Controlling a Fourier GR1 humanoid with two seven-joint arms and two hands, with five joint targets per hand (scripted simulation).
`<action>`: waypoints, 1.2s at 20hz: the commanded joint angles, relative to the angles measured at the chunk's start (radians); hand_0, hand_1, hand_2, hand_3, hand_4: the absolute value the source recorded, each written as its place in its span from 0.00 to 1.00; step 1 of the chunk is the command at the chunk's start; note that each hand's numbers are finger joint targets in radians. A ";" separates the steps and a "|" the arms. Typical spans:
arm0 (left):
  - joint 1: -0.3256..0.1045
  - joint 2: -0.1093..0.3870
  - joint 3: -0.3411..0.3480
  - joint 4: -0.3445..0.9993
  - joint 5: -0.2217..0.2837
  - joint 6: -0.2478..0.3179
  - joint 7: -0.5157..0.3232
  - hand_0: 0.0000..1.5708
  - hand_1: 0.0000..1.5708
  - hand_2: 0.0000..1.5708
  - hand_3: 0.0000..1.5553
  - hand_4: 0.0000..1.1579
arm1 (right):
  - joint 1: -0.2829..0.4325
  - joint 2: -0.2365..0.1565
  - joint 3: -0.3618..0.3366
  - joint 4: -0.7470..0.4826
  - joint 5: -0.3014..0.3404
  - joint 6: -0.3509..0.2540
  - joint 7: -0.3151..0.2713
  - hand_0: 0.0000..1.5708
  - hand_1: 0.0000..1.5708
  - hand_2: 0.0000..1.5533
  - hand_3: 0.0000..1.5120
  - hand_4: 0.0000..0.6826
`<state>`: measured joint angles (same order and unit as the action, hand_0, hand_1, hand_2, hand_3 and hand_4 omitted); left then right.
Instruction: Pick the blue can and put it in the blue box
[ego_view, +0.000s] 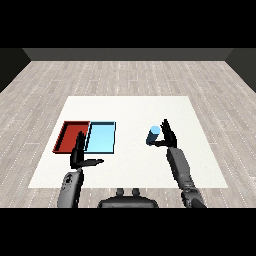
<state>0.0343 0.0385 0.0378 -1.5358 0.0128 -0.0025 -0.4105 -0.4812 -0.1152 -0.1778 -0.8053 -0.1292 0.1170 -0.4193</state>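
Observation:
A light blue can (153, 135) stands upright on the white table, right of centre. My right hand (168, 135) is right beside it on its right side, fingers straight and pointing up, thumb reaching toward the can's base; it is open. The light blue tray (101, 138) lies left of centre. My left hand (80, 154) hovers near the front edge of the trays, fingers straight up and thumb out to the right, open and holding nothing.
A red tray (71, 136) lies against the blue tray's left side. The white table (130, 107) stands on a grey wood-plank floor.

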 joint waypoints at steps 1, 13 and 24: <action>-0.016 0.005 0.011 -0.019 0.005 0.008 0.016 0.00 0.00 0.00 0.00 0.00 | -0.007 0.002 -0.008 0.105 0.000 0.013 -0.049 0.00 0.00 0.00 0.00 0.00; 0.016 -0.023 -0.023 -0.060 -0.034 0.047 0.021 0.00 0.00 0.00 0.00 0.00 | -0.146 -0.012 -0.052 0.302 -0.040 0.020 -0.078 0.00 0.00 0.00 0.00 0.00; 0.017 0.012 0.015 -0.055 0.028 -0.015 0.012 0.00 0.00 0.00 0.00 0.00 | -0.215 0.027 -0.061 0.442 -0.036 0.027 -0.163 0.00 0.00 0.00 0.00 0.00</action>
<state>0.0393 0.0387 0.0378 -1.5910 0.0066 0.0166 -0.3880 -0.6941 -0.1144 -0.2489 -0.3617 -0.1668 0.1555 -0.5804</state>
